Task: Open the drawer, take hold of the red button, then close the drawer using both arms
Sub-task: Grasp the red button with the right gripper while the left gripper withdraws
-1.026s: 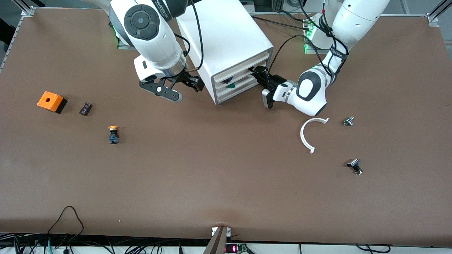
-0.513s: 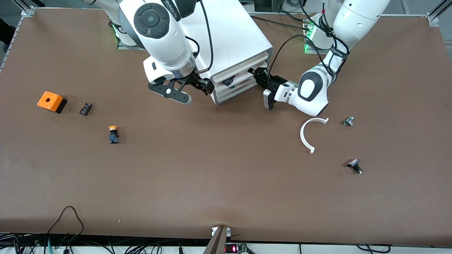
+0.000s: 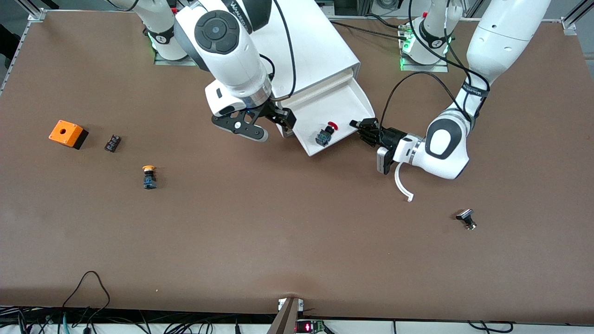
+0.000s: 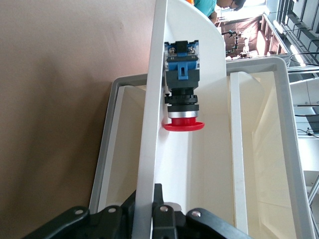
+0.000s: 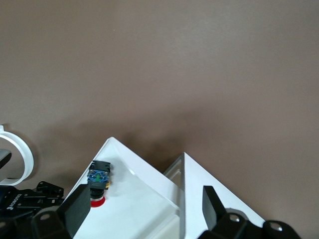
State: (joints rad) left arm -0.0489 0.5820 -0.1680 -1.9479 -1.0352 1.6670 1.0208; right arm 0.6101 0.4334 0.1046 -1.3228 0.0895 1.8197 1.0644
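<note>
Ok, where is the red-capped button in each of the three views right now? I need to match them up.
Front view: the button lies in the pulled-out drawer, between the two grippers.
Left wrist view: the button lies on its side against the drawer's front wall, on which the left gripper is shut.
Right wrist view: the button shows low in the picture, in the drawer, beside the open right gripper.
Shared landmark: the white drawer.
</note>
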